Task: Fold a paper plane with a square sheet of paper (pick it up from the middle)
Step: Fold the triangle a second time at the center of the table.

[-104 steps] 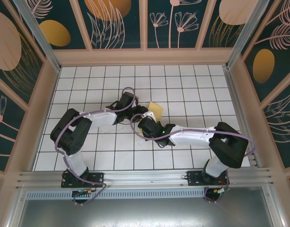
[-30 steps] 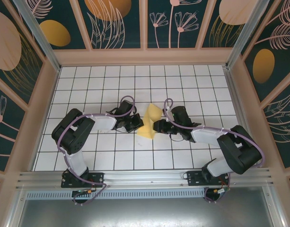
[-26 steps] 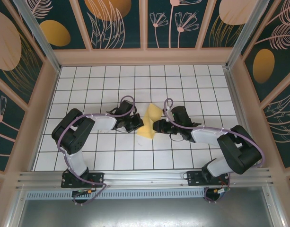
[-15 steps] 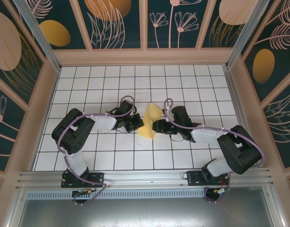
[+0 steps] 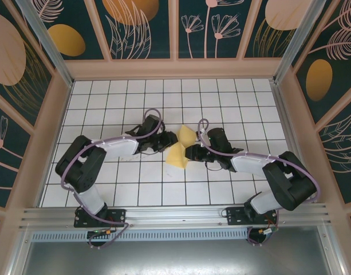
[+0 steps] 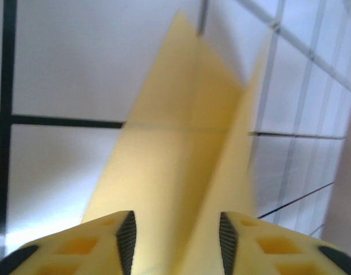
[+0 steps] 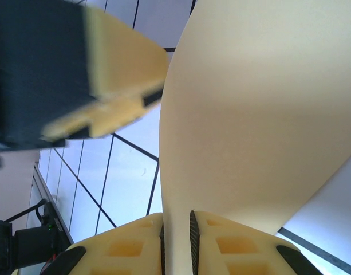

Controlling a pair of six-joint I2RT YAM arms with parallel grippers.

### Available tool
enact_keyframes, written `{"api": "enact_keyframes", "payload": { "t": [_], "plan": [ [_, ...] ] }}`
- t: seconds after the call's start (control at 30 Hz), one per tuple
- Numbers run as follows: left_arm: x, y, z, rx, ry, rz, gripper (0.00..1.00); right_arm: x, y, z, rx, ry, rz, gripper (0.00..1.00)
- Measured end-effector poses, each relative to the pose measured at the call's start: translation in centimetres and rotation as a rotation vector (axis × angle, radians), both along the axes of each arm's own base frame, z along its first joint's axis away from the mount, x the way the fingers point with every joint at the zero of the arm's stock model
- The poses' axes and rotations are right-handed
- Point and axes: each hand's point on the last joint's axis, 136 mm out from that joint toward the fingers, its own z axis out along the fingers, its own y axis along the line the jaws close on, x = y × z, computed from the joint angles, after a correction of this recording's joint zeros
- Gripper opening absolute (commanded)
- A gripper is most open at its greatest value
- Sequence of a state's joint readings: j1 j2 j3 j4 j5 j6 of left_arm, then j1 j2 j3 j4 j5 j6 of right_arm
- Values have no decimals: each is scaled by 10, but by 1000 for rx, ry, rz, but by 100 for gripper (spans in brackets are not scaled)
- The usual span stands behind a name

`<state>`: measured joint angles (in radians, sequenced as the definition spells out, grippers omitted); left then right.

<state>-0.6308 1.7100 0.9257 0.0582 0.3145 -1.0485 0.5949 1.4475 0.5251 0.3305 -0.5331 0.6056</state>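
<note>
Though folded only into a rough wedge, already counts as started: see the square sheet of paper (image 5: 178,153) at the middle of the top view, standing up from the table (image 5: 106,189) as two wings that meet at one centre crease. Reads, in the left wrist view, as a ridge running from bottom centre to a point at upper middle. Judged far from a paper plane: no narrow nose, no flattened wings, several folds left to make.

Straddled on its right side by the right gripper (image 5: 190,152), fingers (image 7: 123,246) slightly apart around a curved edge at the bottom of the right wrist view. Flanked on its left by the left gripper (image 5: 165,140), fingers (image 6: 78,252) spread with the crease passing between them; cannot tell whether either pad touches.

Leaves bare tiles toward the top, bottom and both sides of the top view, well apart from the wooden walls (image 5: 52,132). Tightest at the centre, with both grippers just beside each other across the paper; worth minding on any swing.
</note>
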Motion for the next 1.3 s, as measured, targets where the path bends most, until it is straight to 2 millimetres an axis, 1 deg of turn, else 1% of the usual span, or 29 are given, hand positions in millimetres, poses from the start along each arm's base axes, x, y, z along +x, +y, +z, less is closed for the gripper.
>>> {"api": "enact_keyframes", "payload": {
  "t": [0.03, 0.13, 0.27, 0.33, 0.43, 0.63, 0.67, 0.73, 0.83, 0.93, 1.07, 1.3],
  "plan": [
    [4, -1, 11, -16, -25, 10, 57, 0, 0, 0, -1, 0, 1, 21],
    [12, -7, 31, -59, -65, 19, 58, 0, 0, 0, -4, 0, 2, 21],
    [18, -18, 36, -95, -60, 8, 58, 0, 0, -1, -4, 0, 2, 21],
    [21, -24, 33, -105, -45, -5, 55, 0, 0, 0, -4, 0, 2, 21],
    [23, -31, 22, -108, -11, -22, 52, 0, 0, -1, -4, 0, 3, 21],
    [18, -33, 2, -90, 52, -35, 48, 0, 0, -1, -4, 0, 3, 22],
    [17, -33, 0, -88, 58, -35, 46, 0, 0, -1, -4, 0, 3, 22],
    [17, -34, -2, -83, 68, -39, 34, 0, 0, -1, -4, 0, 3, 22],
    [16, -35, -4, -81, 80, -41, 24, 0, 0, -1, -4, 0, 3, 23],
    [15, -35, -6, -76, 91, -39, 22, 0, 0, 0, -4, 0, 3, 24],
    [15, -34, -7, -70, 96, -38, 15, 0, 0, 0, -4, -1, 3, 25],
    [14, -32, -9, -61, 102, -33, 15, 0, 0, 2, 1, -8, 3, 27]
  ]
}}
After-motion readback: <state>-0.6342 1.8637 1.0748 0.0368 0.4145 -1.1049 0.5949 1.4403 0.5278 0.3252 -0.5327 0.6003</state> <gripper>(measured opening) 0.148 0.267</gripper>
